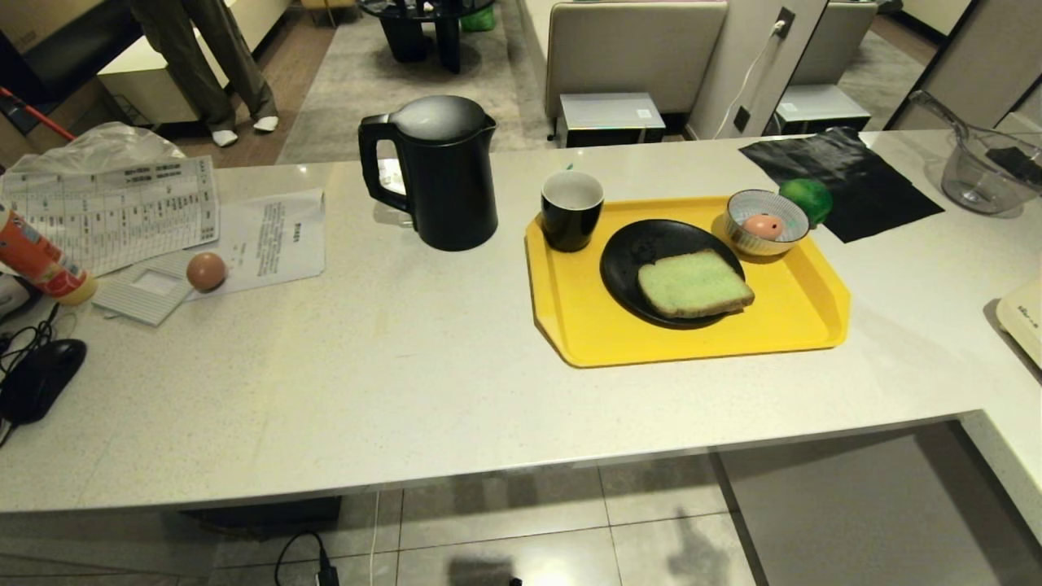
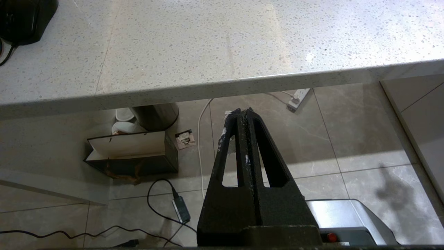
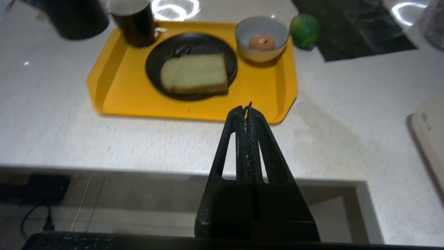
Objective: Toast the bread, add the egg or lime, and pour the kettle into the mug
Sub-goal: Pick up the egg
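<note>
The pale green bread (image 1: 693, 284) (image 3: 194, 73) lies on a black plate (image 1: 631, 252) on a yellow tray (image 1: 594, 330). A small black mug (image 1: 571, 210) (image 3: 133, 21) stands at the tray's back left corner. An egg (image 1: 763, 225) (image 3: 262, 42) rests in a striped bowl (image 1: 767, 221). The lime (image 1: 807, 199) (image 3: 305, 26) sits just off the tray beside that bowl. The tall black kettle (image 1: 444, 172) stands left of the tray. My right gripper (image 3: 245, 108) is shut and empty, near the counter's front edge, short of the tray. My left gripper (image 2: 241, 111) is shut and empty, below the counter edge over the floor.
A second egg (image 1: 206, 271), papers (image 1: 114, 213), an orange tube (image 1: 37, 260) and a black mouse (image 1: 41, 378) lie at the counter's left. A black mat (image 1: 847, 183) and a clear measuring jug (image 1: 981, 167) are at the back right. A person's legs (image 1: 203, 65) stand beyond the counter.
</note>
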Robot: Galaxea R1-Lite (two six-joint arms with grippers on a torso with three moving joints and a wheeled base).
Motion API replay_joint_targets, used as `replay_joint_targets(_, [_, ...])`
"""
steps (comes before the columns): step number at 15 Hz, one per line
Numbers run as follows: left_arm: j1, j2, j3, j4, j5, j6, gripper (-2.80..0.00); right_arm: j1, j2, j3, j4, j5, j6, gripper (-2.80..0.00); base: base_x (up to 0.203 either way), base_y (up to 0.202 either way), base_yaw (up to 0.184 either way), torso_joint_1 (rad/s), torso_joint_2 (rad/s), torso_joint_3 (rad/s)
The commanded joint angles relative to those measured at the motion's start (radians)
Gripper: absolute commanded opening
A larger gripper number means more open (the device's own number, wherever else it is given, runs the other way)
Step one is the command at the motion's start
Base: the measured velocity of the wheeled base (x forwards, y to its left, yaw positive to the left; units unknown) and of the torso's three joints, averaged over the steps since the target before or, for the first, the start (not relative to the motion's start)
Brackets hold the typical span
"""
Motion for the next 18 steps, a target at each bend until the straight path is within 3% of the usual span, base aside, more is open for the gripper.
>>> replay_joint_targets(1, [0.000,-0.001,0.001,0.000,0.000,0.000,-2.80,-0.016,-0.204,0.158,-0.002,0.045,-0.002,-2.80,0.000,0.000,0.000,0.000,0.00,0.000])
replay_joint_targets(5, [0.000,-0.001,0.000,0.000,0.000,0.000,-2.80,-0.023,-0.383,0.413,-0.080,0.076,-0.006,-2.80,0.000,0.000,0.000,0.000,0.00,0.000])
replay_joint_targets(8, [0.001,0.001,0.002,0.000,0.000,0.000,-2.80,-0.033,-0.444,0.415,0.101,0.111,-0.012,-2.80,0.000,0.000,0.000,0.000,0.00,0.000])
replay_joint_targets(13, [0.001,0.001,0.000,0.000,0.000,0.000,-2.80,-0.052,-0.601,0.376,0.242,0.149,-0.009,-2.80,0.000,0.000,0.000,0.000,0.00,0.000])
replay_joint_targets(18, [0.001,0.000,0.001,0.000,0.000,0.000,-2.80,-0.053,-0.615,0.415,0.149,0.010,0.048,-2.80,0.000,0.000,0.000,0.000,0.00,0.000])
